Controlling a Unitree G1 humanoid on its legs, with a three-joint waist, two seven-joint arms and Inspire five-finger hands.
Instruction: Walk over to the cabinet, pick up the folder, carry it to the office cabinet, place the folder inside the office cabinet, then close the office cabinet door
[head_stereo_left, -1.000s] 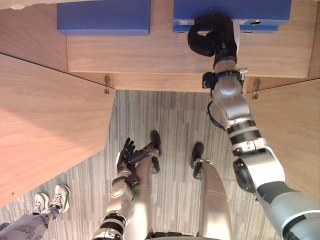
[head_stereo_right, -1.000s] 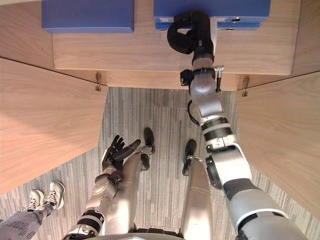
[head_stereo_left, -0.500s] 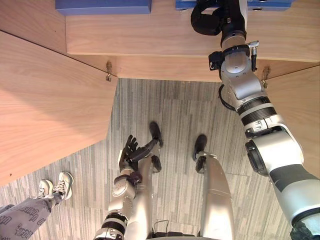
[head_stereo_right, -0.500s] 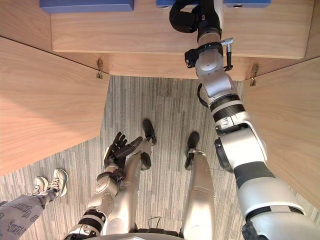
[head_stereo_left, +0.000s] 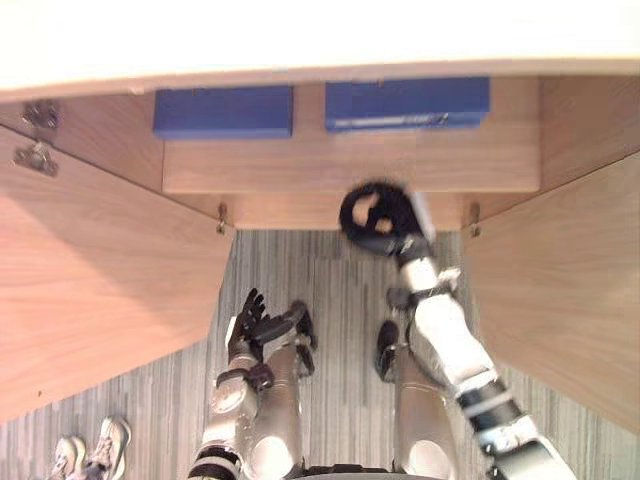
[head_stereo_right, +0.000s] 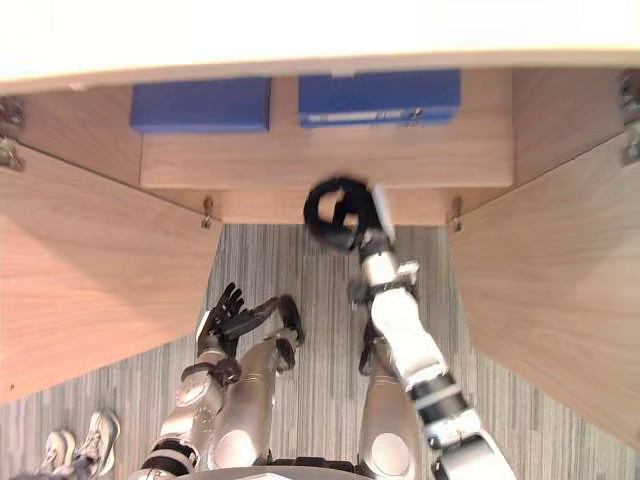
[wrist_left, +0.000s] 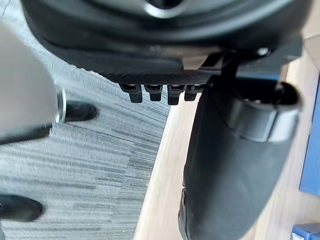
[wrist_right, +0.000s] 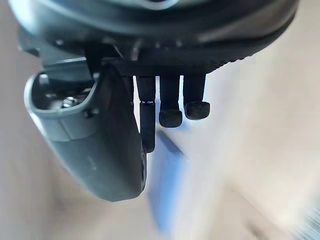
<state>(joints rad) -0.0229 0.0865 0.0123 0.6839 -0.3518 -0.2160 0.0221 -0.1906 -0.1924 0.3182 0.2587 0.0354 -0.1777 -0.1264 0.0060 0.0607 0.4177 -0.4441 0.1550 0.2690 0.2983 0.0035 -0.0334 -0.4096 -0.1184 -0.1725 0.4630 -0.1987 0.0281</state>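
Wooden cabinet shelf (head_stereo_left: 350, 165) carries the folder (head_stereo_left: 407, 101) at its back right corner. The right hand (head_stereo_left: 403, 215), clenched and empty, hangs at its front edge; the left hand (head_stereo_left: 248, 325) is relaxed, low. Swinging the door (head_stereo_left: 100, 280) shut now could trap that arm.

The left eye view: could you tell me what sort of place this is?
Probably an office: a wooden cabinet with open doors, blue folders inside, and grey striped carpet.

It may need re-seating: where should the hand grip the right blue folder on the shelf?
Probably the right folder by its near long edge, coming straight in through the open front: it sits deep on the shelf, and that edge faces the right hand.
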